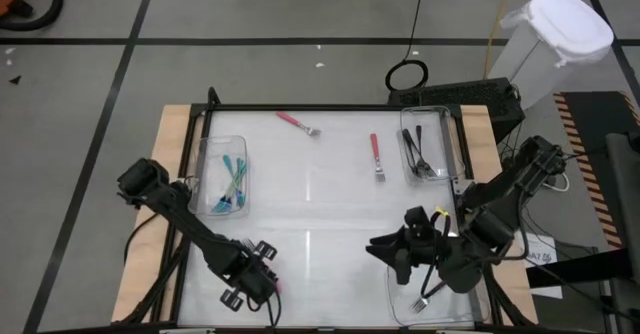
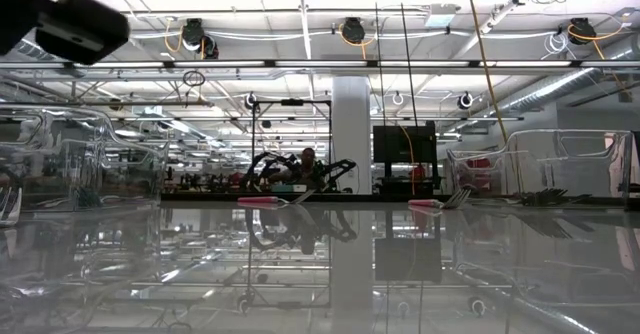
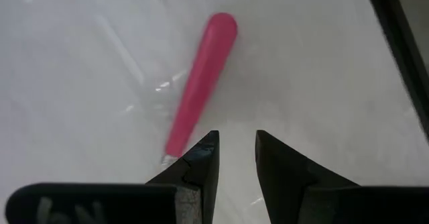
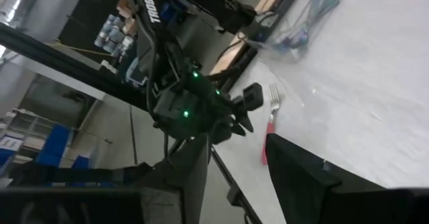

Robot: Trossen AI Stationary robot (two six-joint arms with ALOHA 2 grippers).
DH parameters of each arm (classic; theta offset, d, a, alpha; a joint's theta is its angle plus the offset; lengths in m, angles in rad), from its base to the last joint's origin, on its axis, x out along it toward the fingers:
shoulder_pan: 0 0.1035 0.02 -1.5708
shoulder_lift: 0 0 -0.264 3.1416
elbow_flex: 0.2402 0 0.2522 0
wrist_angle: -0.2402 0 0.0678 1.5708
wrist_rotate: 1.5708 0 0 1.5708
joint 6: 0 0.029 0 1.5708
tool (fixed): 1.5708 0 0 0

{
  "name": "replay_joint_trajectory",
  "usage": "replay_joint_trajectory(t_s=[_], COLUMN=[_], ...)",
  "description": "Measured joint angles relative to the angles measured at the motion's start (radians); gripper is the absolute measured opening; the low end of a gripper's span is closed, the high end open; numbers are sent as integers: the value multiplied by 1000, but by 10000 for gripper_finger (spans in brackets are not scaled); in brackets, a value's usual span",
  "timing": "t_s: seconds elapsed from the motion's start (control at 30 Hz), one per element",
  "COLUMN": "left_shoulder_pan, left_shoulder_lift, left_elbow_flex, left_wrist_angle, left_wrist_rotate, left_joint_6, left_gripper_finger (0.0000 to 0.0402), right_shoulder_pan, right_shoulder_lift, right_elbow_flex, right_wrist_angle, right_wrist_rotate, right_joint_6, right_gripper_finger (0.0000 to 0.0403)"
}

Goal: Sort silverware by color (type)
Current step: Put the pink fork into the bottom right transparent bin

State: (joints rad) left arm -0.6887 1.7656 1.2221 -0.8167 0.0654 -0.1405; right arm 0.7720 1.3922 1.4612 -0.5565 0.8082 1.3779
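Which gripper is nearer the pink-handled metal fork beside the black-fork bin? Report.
Right: right gripper is straight in front of the fork; left gripper sits far leftward.

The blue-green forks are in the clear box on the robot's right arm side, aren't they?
Not quite. The high view shows the blue-green forks in the clear plastic bin on the left arm's side. The far clear bin on the right arm's side holds all-black forks.
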Motion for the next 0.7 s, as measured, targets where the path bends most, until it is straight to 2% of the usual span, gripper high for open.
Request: replay_joint_trajectory(t_s=[0.23,0.5,0.7], left_shoulder_pan=[68,135,112], left_shoulder_lift=[-70,-201,-195], left_elbow_flex=[-20,-217,-275], left_wrist_angle=[4,140,209], left_wrist_rotate=[-49,-10,-4], left_joint_6=[64,69,134], left_gripper_finger=[98,98,98], right_shoulder_pan=[-15,-20,-21], right_shoulder_lift=[0,1,1], right_elbow_flex=[0,0,0], right_wrist_angle=[15,6,6], right_wrist_rotate=[0,-1,0], right_joint_6=[-10,-11,-11], right_gripper_finger=[148,148,148])
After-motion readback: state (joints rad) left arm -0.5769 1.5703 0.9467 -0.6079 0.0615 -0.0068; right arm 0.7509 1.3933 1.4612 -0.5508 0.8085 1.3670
